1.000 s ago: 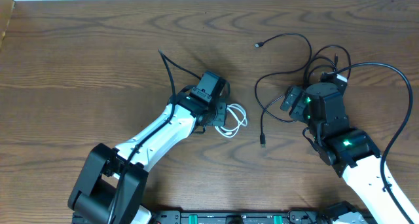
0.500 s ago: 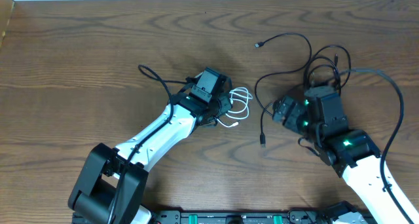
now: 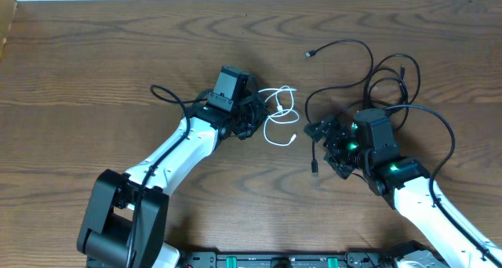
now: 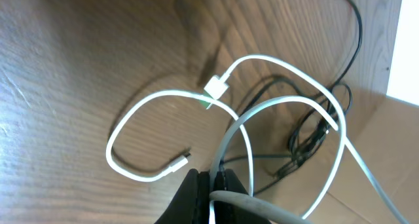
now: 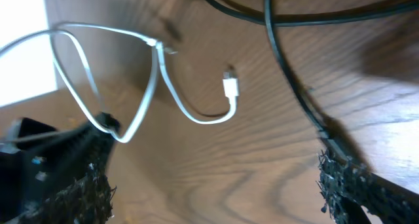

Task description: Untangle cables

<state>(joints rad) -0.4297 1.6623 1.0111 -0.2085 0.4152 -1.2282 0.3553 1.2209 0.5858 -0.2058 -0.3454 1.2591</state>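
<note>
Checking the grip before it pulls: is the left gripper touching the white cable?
Touching. The left wrist view shows the left gripper shut on the white cable, pinched between its fingertips.

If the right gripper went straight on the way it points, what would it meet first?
Likely the white cable, whose plug end lies ahead of the right gripper; depth is unclear.

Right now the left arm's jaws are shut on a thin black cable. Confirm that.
Not black. The left arm's jaws are shut on the thin white cable; the left wrist view shows it running into them, with the black cables lying farther off.
</note>
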